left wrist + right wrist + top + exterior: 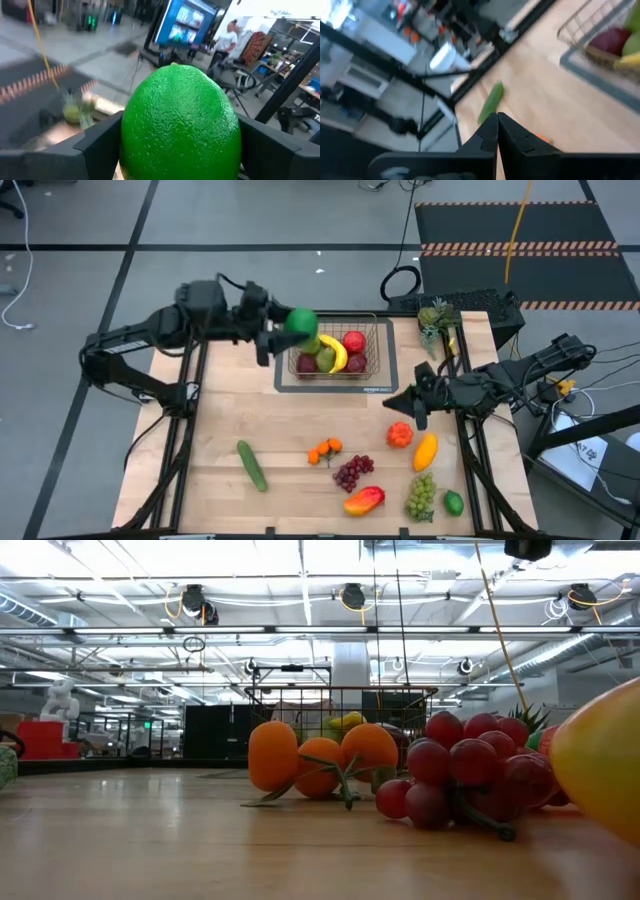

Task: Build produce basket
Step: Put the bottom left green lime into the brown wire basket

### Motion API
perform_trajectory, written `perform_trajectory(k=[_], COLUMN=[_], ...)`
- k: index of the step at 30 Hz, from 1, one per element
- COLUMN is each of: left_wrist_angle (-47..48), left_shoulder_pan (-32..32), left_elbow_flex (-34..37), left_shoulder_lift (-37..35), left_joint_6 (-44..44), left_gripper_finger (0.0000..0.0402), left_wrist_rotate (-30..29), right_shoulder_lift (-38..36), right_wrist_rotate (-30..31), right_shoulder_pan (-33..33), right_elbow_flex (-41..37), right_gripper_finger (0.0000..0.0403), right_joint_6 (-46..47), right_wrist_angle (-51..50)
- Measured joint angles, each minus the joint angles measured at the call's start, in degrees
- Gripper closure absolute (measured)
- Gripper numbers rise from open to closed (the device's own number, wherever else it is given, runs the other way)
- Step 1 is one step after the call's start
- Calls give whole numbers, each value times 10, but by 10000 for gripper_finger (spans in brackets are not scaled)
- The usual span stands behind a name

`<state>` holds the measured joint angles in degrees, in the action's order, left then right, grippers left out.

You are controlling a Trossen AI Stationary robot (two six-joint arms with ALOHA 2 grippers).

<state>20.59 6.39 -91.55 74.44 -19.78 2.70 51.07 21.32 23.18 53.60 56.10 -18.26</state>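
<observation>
The left gripper (283, 332) hangs at the basket's (368, 323) left rim, its fingers (100, 140) clamped on a green lime (180, 122) above the fruit already inside. The right gripper (415, 408), jaws pressed together and empty, sits off the basket's front right corner, well above an orange fruit (400, 435). Bare wood lies open front-left of the basket; only a cucumber (252, 465) lies there. Grapes (352, 473) and a mango (364, 500) crowd the table's (220, 410) front edge. The tag on the basket's mat is too small to read.
</observation>
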Motion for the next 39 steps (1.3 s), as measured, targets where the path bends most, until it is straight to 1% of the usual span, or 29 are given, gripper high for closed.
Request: perform_trajectory(k=[2,4,11,20,24,28,33,39], left_wrist_angle=[17,7,25,27,22,1,-18,-16], left_shoulder_pan=[6,8,5,2,2,2,2,2], left_elbow_flex=[1,0,1,1,1,1,1,1], left_shoulder_lift=[-13,-16,-14,-10,-9,-9,-9,-9], left_joint_6=[34,76,216,493,583,631,662,655], left_gripper_finger=[77,81,65,76,69,67,76,66], left_wrist_rotate=[4,4,4,3,-5,-15,-17,-25], right_shoulder_lift=[0,0,0,0,0,0,0,0], right_wrist_rotate=[24,39,41,42,42,42,41,41], right_shoulder_pan=[0,-2,-11,-11,-11,-11,-11,-11], right_elbow_flex=[0,0,0,0,0,0,0,0], right_gripper_finger=[403,403,403,403,403,403,403,403], right_joint_6=[-11,-23,-48,-62,-74,-75,-78,-85], right_wrist_angle=[11,14,13,13,13,13,13,13])
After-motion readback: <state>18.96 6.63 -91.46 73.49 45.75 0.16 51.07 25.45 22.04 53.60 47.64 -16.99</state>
